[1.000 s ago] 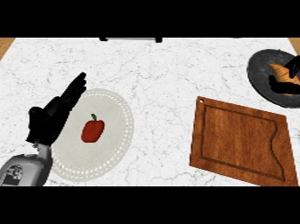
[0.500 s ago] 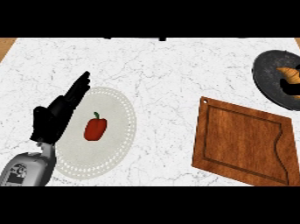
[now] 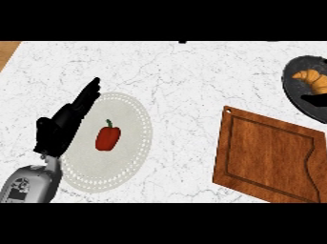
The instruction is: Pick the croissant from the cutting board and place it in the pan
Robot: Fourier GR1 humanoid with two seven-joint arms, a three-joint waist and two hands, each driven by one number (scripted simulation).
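Note:
The croissant (image 3: 315,80) lies inside the dark pan (image 3: 303,102) at the far right of the counter. Only black fingertips (image 3: 323,99) of my right hand show at the right edge, just below the croissant and apart from it, with nothing between them. The wooden cutting board (image 3: 271,157) sits at the lower right with a bare top. My left hand (image 3: 62,126) rests open at the left, fingers straight, over the left rim of a white plate.
The white plate (image 3: 130,157) at the left holds a red bell pepper (image 3: 107,138). White marble counter stretches between the plate and the board. A strip of wooden floor shows past the counter's left corner.
My right hand has let go of the croissant and drawn back towards the right edge, leaving the croissant in the pan. The left hand has stayed still.

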